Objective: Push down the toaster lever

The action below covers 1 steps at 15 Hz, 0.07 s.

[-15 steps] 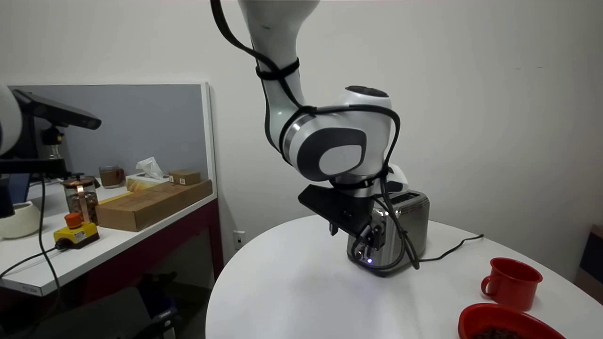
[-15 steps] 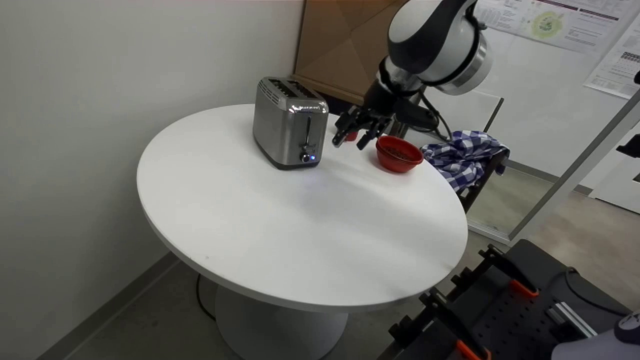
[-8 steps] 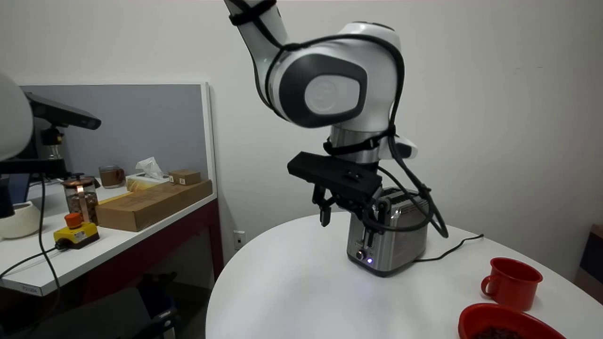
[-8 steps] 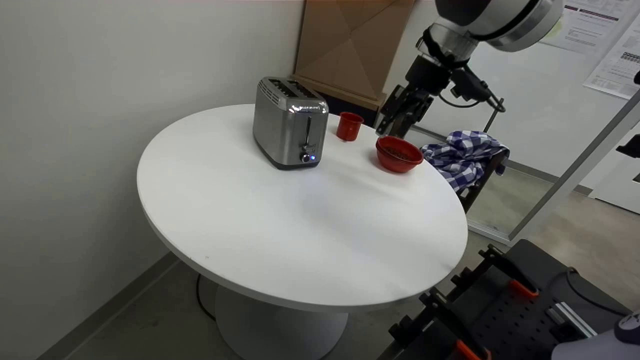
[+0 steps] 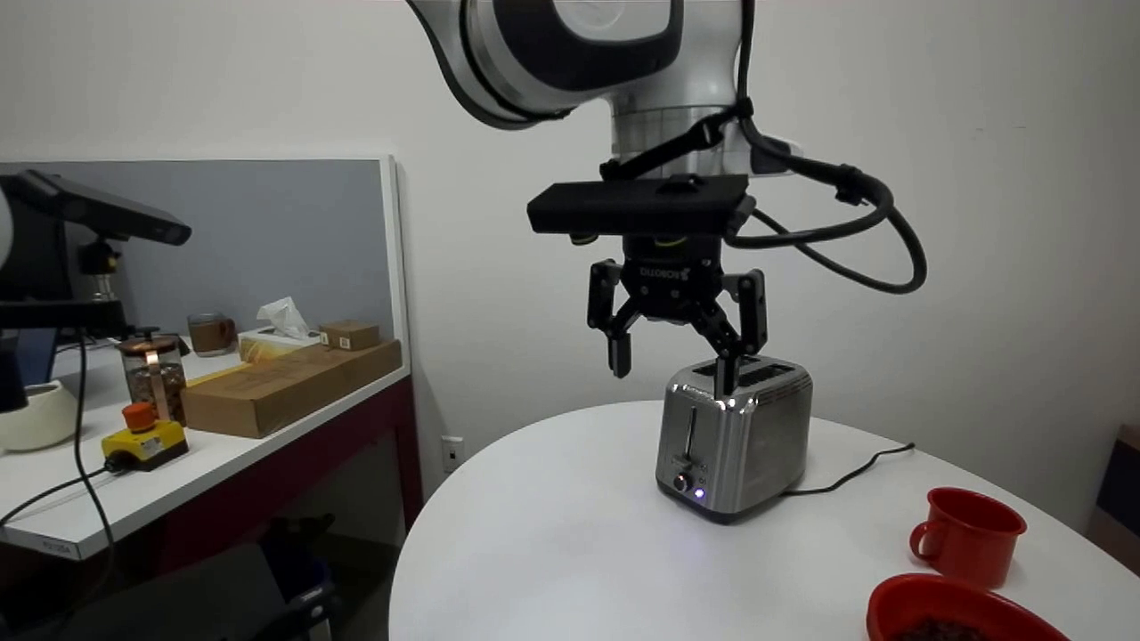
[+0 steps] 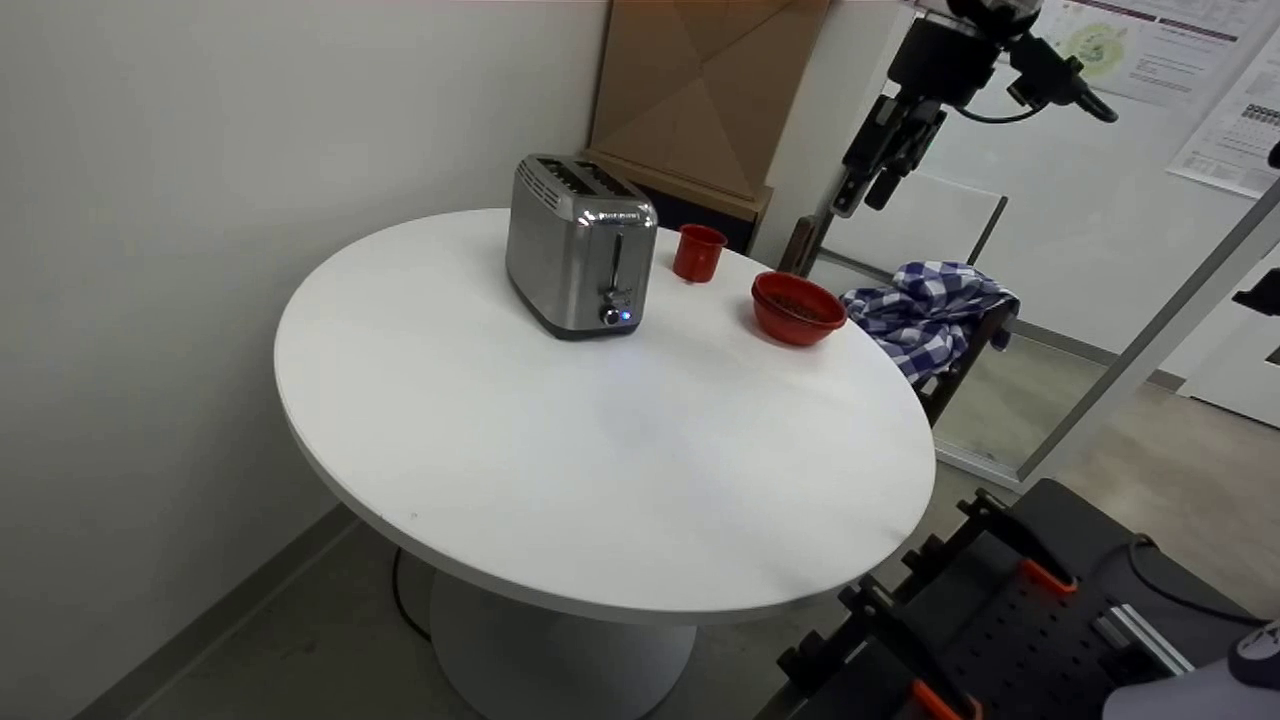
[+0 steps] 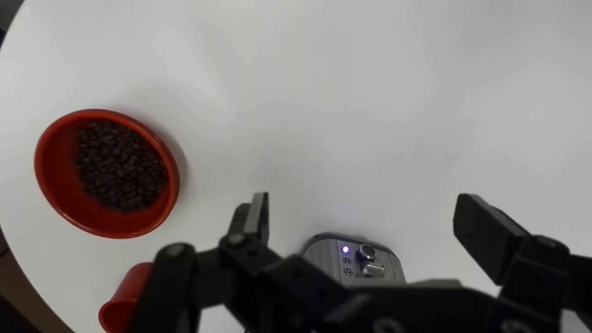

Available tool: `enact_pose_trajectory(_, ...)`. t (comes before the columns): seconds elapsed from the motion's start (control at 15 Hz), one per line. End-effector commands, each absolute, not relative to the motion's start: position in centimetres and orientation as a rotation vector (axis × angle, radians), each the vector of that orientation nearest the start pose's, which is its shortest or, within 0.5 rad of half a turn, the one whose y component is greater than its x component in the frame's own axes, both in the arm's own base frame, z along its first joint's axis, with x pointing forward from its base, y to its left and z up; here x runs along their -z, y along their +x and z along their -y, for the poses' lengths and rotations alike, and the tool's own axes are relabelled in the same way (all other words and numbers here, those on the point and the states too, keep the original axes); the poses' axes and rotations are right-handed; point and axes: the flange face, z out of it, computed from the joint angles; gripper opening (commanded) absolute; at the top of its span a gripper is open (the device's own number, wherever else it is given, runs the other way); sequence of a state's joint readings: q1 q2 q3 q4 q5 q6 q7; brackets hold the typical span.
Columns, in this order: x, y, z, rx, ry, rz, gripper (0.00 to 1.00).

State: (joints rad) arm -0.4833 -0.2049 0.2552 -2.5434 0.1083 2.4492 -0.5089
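One end effector [image 5: 672,383] — risen, farther from the toaster [image 5: 736,442].

gripper [image 5: 673,368] | raised higher | farther from toaster [image 5: 746,445] | toaster front uncovered in an exterior view

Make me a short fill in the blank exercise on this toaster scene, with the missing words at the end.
The mug and bowl are both ____ in color.
In the wrist view, the bowl holds dark ____.
The lever sits ____, not up.
The fingers are ____, not shut.

Missing words: red; beans; down; open.
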Motion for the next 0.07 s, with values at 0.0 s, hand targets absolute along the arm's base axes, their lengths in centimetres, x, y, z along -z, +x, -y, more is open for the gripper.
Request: enact_pose_trajectory(0.0, -35.02, 43.72, 10.18, 0.160, -3.139, 0.315, 1.00)
